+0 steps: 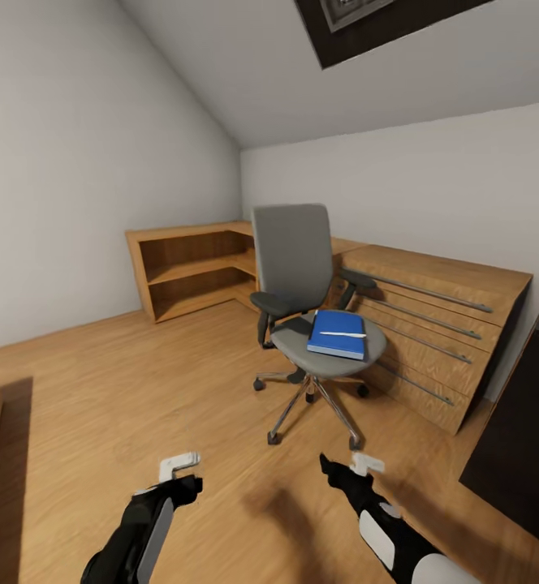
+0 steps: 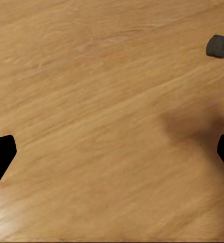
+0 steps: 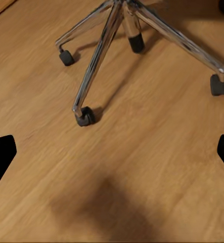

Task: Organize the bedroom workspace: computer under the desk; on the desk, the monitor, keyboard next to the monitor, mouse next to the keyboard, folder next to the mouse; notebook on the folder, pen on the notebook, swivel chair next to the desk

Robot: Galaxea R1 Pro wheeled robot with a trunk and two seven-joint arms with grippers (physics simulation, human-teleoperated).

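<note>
At the head view's far left, an open wooden shelf unit stands in the corner under the sloped ceiling. Low in front, the left tool hangs over bare wooden floor, its jaws spread wide; the left wrist view shows its dark fingertips at opposite edges, with plank floor between them and one dark caster at the corner. The swivel chair stands mid-room, and on its seat lies a blue notebook with the pen on top. The right tool is likewise spread wide; the right wrist view shows the chair's chrome star base and casters close up. Behind the chair stands a wooden dresser with bar handles. The black cabinet sits at the far right.
</note>
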